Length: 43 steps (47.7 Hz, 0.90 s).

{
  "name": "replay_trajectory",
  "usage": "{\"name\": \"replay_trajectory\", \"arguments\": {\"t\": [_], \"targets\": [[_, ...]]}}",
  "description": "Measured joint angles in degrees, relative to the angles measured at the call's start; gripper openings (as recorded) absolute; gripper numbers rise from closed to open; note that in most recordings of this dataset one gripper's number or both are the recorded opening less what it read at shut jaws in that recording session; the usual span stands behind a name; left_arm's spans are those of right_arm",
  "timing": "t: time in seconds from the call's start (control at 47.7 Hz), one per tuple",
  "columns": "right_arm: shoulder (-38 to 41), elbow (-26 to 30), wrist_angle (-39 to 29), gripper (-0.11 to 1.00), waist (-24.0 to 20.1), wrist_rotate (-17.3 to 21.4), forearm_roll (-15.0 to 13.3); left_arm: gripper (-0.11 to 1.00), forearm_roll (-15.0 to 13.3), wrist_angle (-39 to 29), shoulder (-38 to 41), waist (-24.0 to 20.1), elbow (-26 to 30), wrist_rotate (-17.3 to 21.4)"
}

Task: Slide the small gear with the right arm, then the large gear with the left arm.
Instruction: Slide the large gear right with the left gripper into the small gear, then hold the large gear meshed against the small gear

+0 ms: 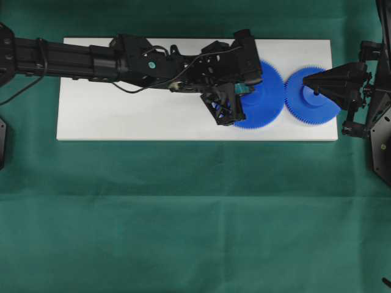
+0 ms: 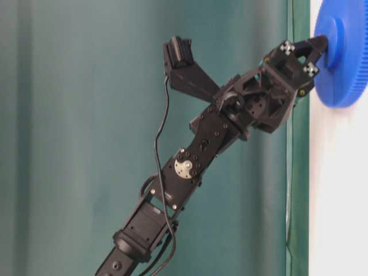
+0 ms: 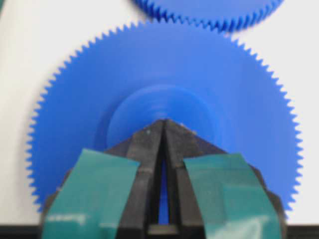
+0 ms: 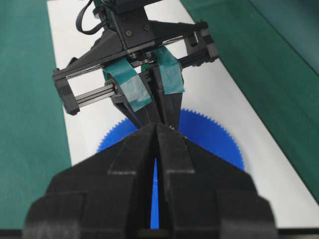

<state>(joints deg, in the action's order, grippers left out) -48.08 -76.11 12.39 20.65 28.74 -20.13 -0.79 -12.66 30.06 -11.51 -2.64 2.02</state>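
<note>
The large gear [image 1: 269, 104] and the small gear [image 1: 305, 110] lie flat side by side on the white board [image 1: 122, 116], their toothed rims meeting. My left gripper [image 1: 252, 88], with teal patches on its fingers, is shut, its tip [image 3: 163, 122] resting on the raised hub of the large gear [image 3: 224, 74]. My right gripper [image 1: 308, 80] is part open, its point [image 2: 321, 45] against the hub of the small gear [image 2: 345, 63]. In the right wrist view the right gripper [image 4: 157, 125] faces the left gripper's teal fingers [image 4: 134, 87] across the large gear [image 4: 209, 134].
The board lies on a green cloth [image 1: 183, 213] that covers the table. The left arm [image 1: 91, 58] stretches across the board's upper part. The small gear's rim [image 3: 209, 12] edges the top of the left wrist view. The board's left half is bare.
</note>
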Motion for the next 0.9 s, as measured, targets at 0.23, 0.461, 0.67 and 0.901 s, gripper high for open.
{"name": "replay_trajectory", "arguments": {"t": [0.23,0.461,0.67,0.901], "targets": [[-0.70,-1.14,0.70,0.50,0.00,0.00,0.00,0.00,0.00,-0.18,0.00,0.00,0.18,0.00],[-2.37,-1.76,1.05,0.50,0.00,0.09,0.00,0.00,0.00,-0.18,-0.09,0.09,-0.09,-0.09],[-2.99,-2.02,1.14,0.50,0.00,0.09,0.00,0.00,0.00,-0.18,-0.09,0.00,-0.09,-0.09],[-3.08,-2.11,1.14,0.50,-0.09,0.35,0.00,0.00,0.00,-0.18,0.00,0.00,-0.35,-0.09]]}}
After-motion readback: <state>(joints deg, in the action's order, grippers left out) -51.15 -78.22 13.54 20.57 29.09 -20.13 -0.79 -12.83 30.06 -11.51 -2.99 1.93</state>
